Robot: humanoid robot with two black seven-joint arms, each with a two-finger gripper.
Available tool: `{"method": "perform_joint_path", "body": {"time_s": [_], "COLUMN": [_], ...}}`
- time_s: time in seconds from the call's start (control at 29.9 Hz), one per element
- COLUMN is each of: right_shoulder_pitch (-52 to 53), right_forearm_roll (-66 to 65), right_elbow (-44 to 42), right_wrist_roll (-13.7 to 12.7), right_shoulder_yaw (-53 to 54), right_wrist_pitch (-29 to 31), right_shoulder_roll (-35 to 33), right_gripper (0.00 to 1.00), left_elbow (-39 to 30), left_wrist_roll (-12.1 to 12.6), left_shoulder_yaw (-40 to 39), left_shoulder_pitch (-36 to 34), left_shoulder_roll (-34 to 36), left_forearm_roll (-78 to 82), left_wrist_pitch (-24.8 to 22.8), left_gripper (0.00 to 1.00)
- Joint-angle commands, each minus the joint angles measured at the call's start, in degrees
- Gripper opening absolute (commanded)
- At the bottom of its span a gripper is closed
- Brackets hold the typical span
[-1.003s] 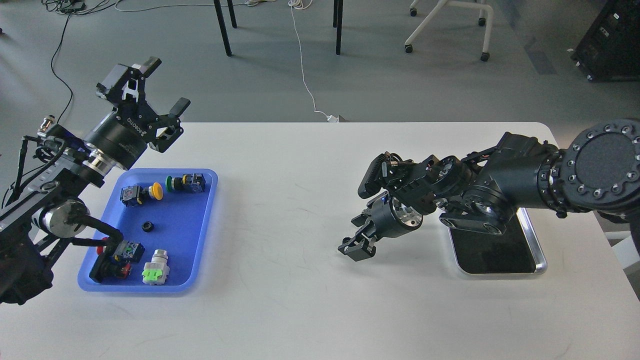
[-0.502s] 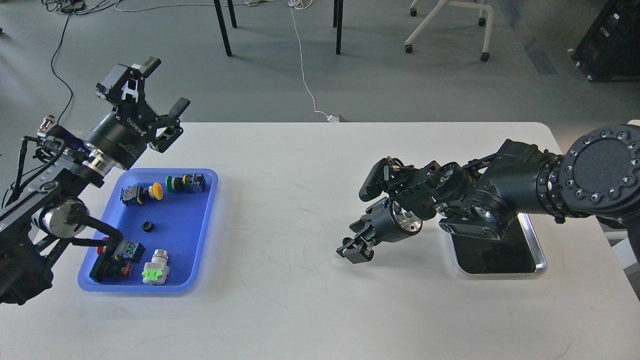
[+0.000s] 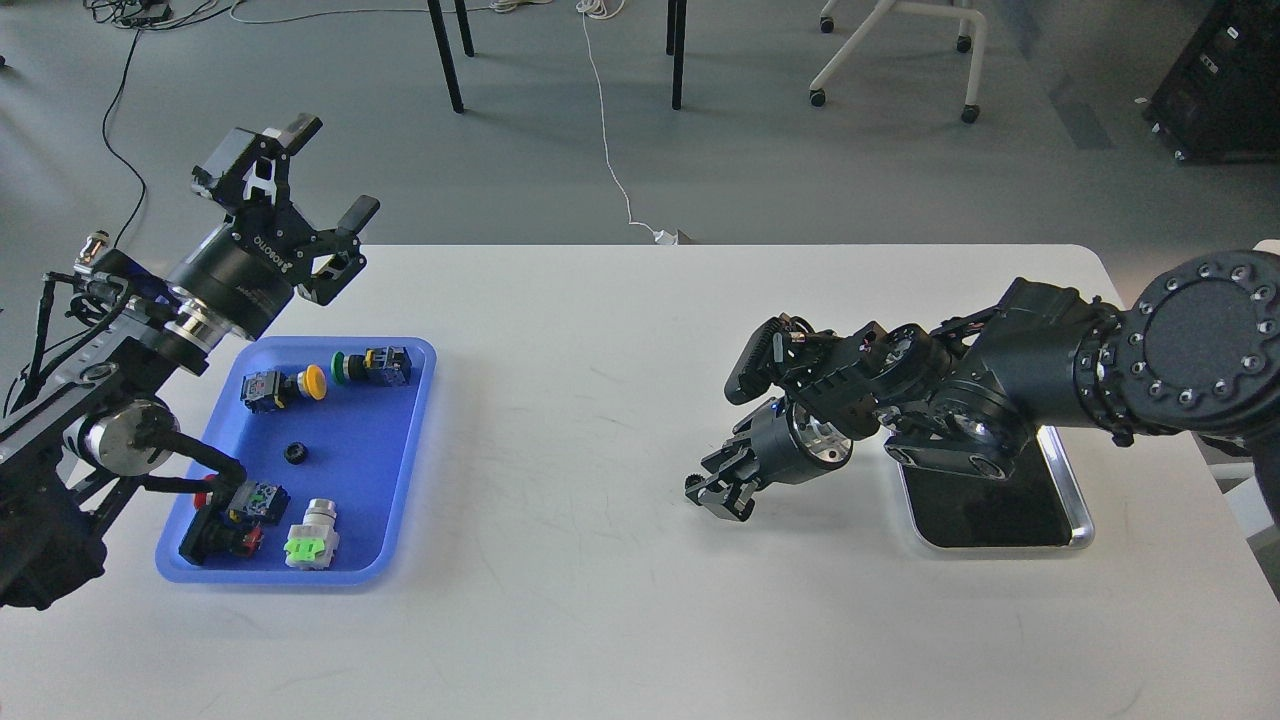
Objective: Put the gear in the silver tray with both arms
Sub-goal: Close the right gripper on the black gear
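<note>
change: right gripper [image 3: 722, 490] has shifted slightly right, toward the silver tray [image 3: 1070, 500], since the earlier frames; left arm and tray contents unchanged.
left gripper [image 3: 305, 185]: raised above the far left corner of the table [image 3: 600, 400], past the far end of the blue tray [image 3: 400, 440]; fingers spread wide apart, nothing between them.
right gripper: low over the table, left of the silver tray, pointing down and left; seen small and dark, so finger spacing cannot be told; a small black gear at its fingertips.
right arm [image 3: 1010, 380]: reaches in from the right edge and crosses over the far part of the silver tray.
silver tray: on the table at right, long side running away from the robot; visible dark bottom bare; far part hidden by the arm.
blue tray: on the table at left, well apart from the silver tray.
gear [image 3: 294, 453]: small and black, at the right gripper's fingertips, low over the table.
yellow button [image 3: 312, 381]: far end of the blue tray, beside a green button [image 3: 342, 367].
white part [image 3: 313, 535]: near end of the blue tray, green label showing.
</note>
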Motion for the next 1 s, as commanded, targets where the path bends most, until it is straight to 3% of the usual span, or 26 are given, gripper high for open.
{"method": "perform_joint_path", "body": {"time_s": [0.0, 0.4, 0.97], "right_shoulder_pitch": [0.0, 0.0, 2.46], "right_forearm_roll": [0.07, 0.15, 1.56], "right_elbow": [-0.15, -0.15, 0.38], "right_wrist_roll": [0.0, 0.0, 0.0], "right_shoulder_yaw": [-0.2, -0.2, 0.58], "right_wrist_pitch": [0.01, 0.01, 0.01], "right_shoulder_roll": [0.0, 0.0, 0.0], "right_gripper": [0.29, 0.15, 0.14], "left_elbow": [0.0, 0.0, 0.0], "left_wrist_roll": [0.0, 0.0, 0.0], "left_shoulder_yaw": [0.0, -0.61, -0.61], "left_shoulder_pitch": [0.0, 0.0, 0.09], "left_shoulder_roll": [0.0, 0.09, 0.26], "left_forearm_roll": [0.0, -0.52, -0.52], "left_wrist_pitch": [0.0, 0.0, 0.0], "left_gripper": [0.98, 0.98, 0.98]}}
